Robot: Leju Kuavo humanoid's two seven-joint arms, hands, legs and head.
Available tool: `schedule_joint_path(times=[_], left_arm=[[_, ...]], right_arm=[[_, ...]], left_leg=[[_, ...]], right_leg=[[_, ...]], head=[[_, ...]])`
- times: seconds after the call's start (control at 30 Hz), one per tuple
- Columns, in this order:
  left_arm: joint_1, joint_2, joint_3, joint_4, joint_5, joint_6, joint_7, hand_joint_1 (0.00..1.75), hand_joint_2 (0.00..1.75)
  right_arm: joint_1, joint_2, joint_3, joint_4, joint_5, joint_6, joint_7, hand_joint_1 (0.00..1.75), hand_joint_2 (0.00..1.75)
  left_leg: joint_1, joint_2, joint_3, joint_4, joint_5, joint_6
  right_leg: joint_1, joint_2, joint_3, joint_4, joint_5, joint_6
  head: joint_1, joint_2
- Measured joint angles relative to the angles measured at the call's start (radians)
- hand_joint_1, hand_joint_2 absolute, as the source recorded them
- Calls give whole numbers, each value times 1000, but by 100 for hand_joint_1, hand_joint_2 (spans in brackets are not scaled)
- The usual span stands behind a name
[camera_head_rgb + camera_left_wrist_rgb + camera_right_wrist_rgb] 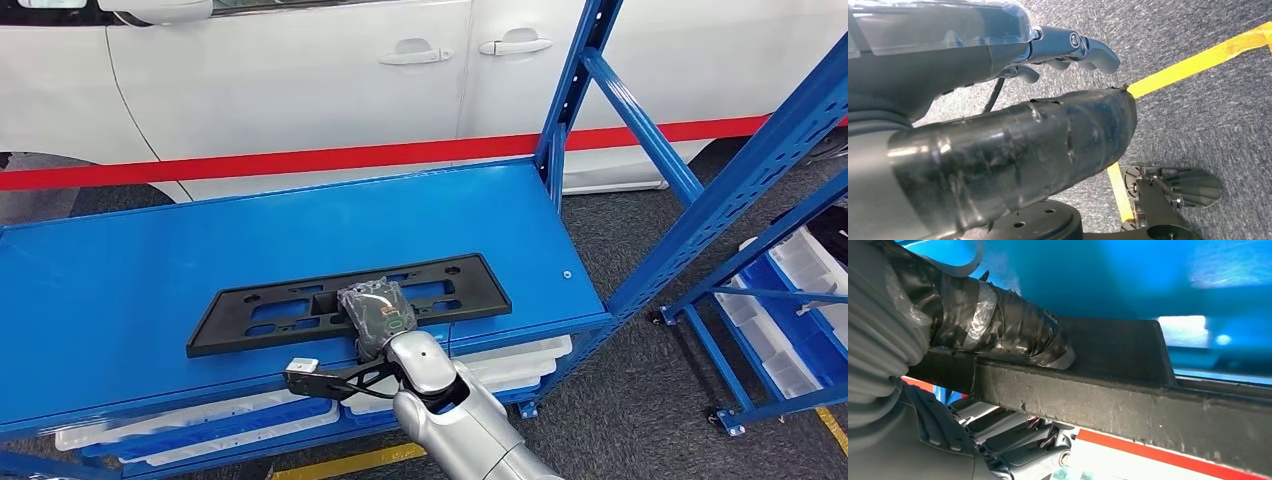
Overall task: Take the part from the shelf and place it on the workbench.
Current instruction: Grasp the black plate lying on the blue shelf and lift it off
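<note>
Long flat black plastic plate-holder part [340, 303], matte, rectangular with cut-out slots and holes, lies on the smooth blue metal shelf top [150, 270], long side along the front edge, near that edge. Right hand [377, 315], wrapped in crinkled clear film and black tape, sits over the part's middle at the near rim. Right wrist view: taped thumb [1013, 335] under the part, darker fingers [1018, 450] over its upper face, so the right hand is grasping the part. Silver right arm [450, 410] comes up from below.

Left hand [1013, 145], taped glossy black, hangs over grey carpet [1198, 115] with a yellow tape line [1193, 60]; fingers extended, holding nothing.

Below the shelf top, white plastic trays [200, 425] with blue liners; contents cannot be told. More white-and-blue trays [790, 300] low at right behind blue perforated rack posts [740, 190]. White car body [300, 70] behind, with a red stripe [300, 160].
</note>
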Motion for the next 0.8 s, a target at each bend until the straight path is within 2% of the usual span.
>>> schedule_joint_path(times=[0.43,0.57,0.8], left_arm=[[0,0,1,0,-9,-4,-8,0,0],[0,0,7,0,16,-24,-32,0,175],[-2,0,22,2,34,-11,-56,0,175]], right_arm=[[0,0,10,-2,-2,-1,-2,174,175],[0,0,11,-2,-2,-2,-5,175,175],[4,-1,11,-10,-18,-13,-27,175,175]], left_leg=[[0,0,0,0,0,0],[0,0,0,0,0,0],[0,0,0,0,0,0]], right_leg=[[0,0,0,0,0,0],[0,0,0,0,0,0],[0,1,0,0,0,0]], head=[[0,0],[0,0],[0,0]])
